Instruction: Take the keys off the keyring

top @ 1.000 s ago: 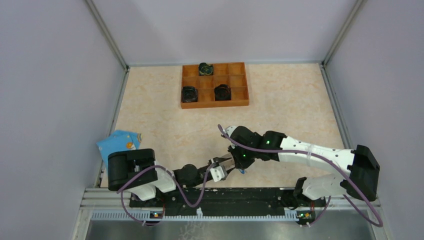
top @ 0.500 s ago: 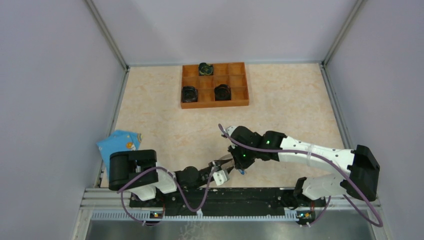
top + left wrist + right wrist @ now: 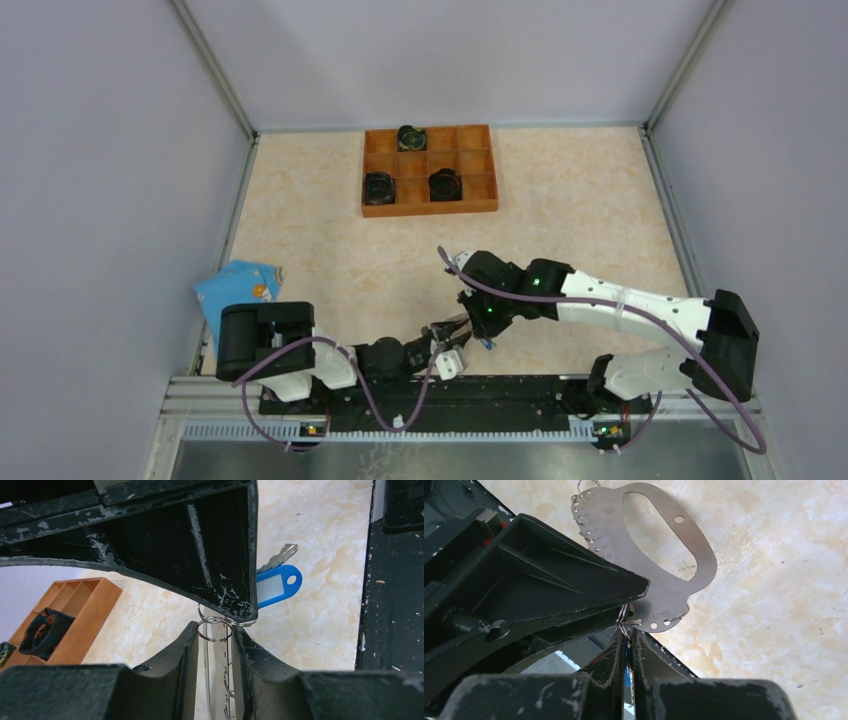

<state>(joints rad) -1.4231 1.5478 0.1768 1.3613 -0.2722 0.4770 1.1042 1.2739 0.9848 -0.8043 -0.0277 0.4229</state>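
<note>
- Left hand [image 3: 215, 630] pinches the keyring [image 3: 664, 602] by its edge.
- Right hand [image 3: 628, 634], pressed together on the keys [image 3: 274, 582], meets it tip to tip.
- The blue tag juts past the right hand's finger.

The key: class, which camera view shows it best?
Left wrist: the key shows its silver blade beside the blue tag against the table. Right wrist gives only a blue sliver between its fingers; top external, just a blue speck.

Tray [image 3: 430, 208] far centre; packet [image 3: 235, 285] near left edge; keyring [image 3: 664, 597] near front centre.
</note>
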